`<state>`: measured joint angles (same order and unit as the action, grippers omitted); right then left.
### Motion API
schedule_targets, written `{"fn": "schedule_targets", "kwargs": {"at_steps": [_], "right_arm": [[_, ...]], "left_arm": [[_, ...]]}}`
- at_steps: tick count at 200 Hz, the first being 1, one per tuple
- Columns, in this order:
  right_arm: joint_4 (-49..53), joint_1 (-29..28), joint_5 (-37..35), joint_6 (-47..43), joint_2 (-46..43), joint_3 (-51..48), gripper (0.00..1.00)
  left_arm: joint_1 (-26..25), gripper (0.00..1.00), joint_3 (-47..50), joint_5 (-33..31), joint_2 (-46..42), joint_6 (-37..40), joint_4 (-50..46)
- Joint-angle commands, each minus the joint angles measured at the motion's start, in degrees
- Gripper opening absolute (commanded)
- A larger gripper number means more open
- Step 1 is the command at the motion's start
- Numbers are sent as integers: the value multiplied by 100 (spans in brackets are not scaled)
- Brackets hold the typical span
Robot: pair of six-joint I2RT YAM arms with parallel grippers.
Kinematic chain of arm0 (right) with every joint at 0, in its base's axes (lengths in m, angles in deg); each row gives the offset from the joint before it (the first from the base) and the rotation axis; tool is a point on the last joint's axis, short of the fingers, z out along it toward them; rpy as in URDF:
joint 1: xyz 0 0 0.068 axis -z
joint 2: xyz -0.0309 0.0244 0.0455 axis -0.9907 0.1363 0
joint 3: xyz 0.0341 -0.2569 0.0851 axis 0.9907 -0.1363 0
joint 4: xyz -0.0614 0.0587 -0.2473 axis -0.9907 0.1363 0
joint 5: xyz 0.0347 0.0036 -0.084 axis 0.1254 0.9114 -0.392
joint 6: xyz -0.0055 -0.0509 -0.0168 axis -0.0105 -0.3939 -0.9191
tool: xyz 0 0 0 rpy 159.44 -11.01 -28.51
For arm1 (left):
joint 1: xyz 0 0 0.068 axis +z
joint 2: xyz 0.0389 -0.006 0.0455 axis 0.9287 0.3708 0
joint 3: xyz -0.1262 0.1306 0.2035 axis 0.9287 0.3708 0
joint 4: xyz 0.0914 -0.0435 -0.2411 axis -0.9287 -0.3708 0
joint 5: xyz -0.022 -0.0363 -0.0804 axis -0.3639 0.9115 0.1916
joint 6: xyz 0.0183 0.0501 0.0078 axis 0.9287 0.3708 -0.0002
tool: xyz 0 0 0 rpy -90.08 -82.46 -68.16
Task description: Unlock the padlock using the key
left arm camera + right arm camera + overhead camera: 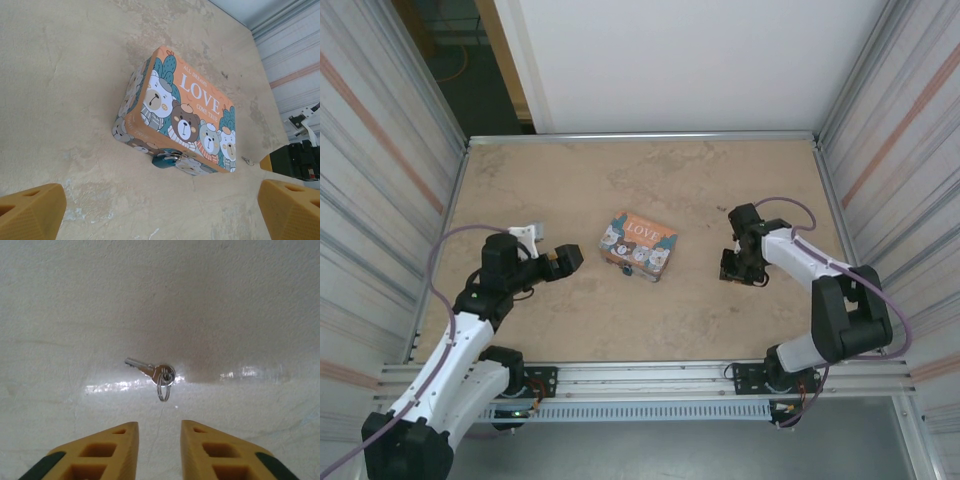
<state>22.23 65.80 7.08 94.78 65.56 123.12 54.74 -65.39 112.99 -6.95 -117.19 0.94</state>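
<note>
Striped curtain-like sheets and a smooth white back panel enclose a beige, stone-patterned desk (720, 190).

Item 1: a rectangular orange-and-teal tin printed with cartoon bears and the word "LOVE" (638, 245) lies flat near the middle of the desk, lid up.

Item 2: a small dark teal-blue padlock with a thin metal shackle (164, 159) sits against the tin's long side facing the arms, at the clasp, low by the desk surface. Whether the shackle is closed cannot be told.

Item 3: a small silver metal key on a wire split ring (150, 371) lies flat on bare desk, well to the right of the tin. Its blade points left in the right wrist view.

Left end effector (161, 200): released, with its yellow fingers (32, 212) spread wide, grasping nothing. It is aimed at the padlock side of the tin and stands apart from it.

Right end effector (159, 426): the jaws are drawn close together with a narrow gap and nothing between them. It hangs low over the desk, and the key lies just beyond the fingertips, untouched.
</note>
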Motion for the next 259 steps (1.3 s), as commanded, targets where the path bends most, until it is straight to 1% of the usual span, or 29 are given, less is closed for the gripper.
{"fn": "schedule_targets", "kwargs": {"at_steps": [1,156,189,208,228,259], "right_arm": [[23,36,67,-54,204,209,25],[4,63,-284,-133,1157,370,12],[-121,98,-312,-159,1203,317,6],[-176,98,-335,-177,1109,301,0],[-348,80,-322,-203,792,216,0],[-1124,76,139,-145,-164,-240,0]], "left_arm": [[-4,99,27,-51,63,-15,46],[-4,99,-43,-28,108,-25,12],[-4,99,-68,-22,104,-11,-6],[-4,99,-100,-24,87,13,-32],[-8,99,-122,39,30,88,14],[-4,99,-174,407,-102,192,325]]}}
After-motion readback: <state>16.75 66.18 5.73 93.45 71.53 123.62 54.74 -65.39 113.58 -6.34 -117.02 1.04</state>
